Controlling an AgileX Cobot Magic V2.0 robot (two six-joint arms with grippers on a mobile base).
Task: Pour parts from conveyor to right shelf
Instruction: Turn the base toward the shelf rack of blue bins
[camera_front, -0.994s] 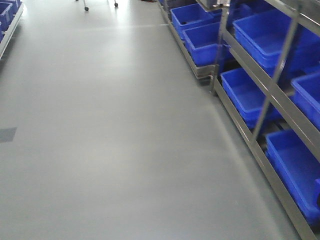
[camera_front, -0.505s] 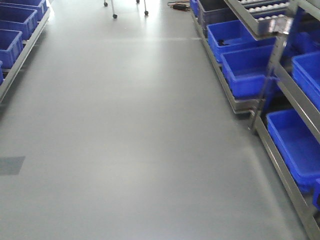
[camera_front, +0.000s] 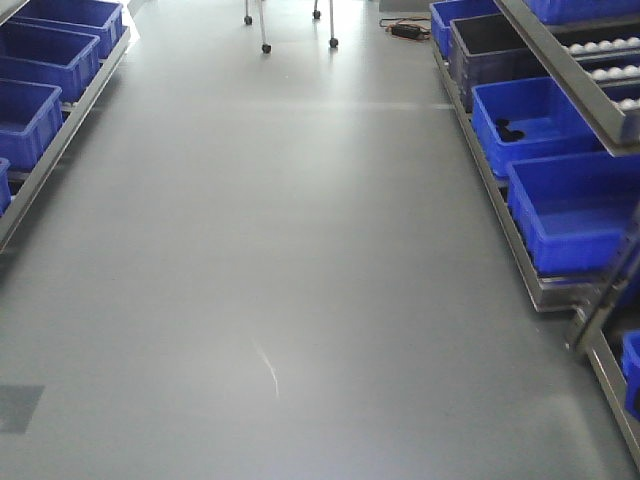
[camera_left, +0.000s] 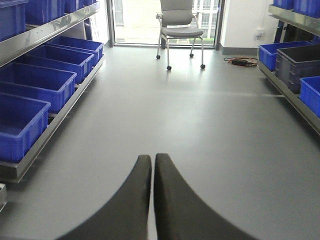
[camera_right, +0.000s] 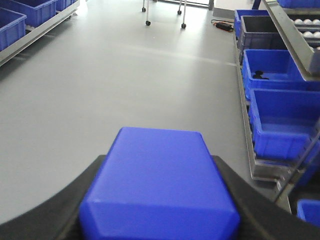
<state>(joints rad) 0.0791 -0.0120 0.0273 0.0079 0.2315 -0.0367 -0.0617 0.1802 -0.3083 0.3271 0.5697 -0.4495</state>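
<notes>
The part, a small blue plastic block (camera_right: 157, 192), fills the near middle of the right wrist view, and my right gripper (camera_right: 159, 162) is shut on it, its dark fingers pressed against both sides. My left gripper (camera_left: 152, 157) is shut with nothing between its fingers and hangs over bare grey floor. The right shelf (camera_front: 562, 72), a steel rack with white rollers, runs along the right edge and holds large blue bins (camera_front: 575, 205) on its low level. It shows again in the right wrist view as the right shelf (camera_right: 291, 42). The conveyor is out of view. Neither gripper appears in the front view.
A second rack with blue bins (camera_front: 40, 65) lines the left side. A grey wheeled chair (camera_left: 179, 25) stands at the far end of the aisle by a window. A dark grey bin (camera_front: 495, 52) and a cable (camera_front: 405, 28) lie at the far right. Glossy grey floor (camera_front: 280, 250) runs between the racks.
The front view has swung left: the right shelf has slid toward the right edge, the left rack of bins has come into view, and the chair legs have shifted right.
</notes>
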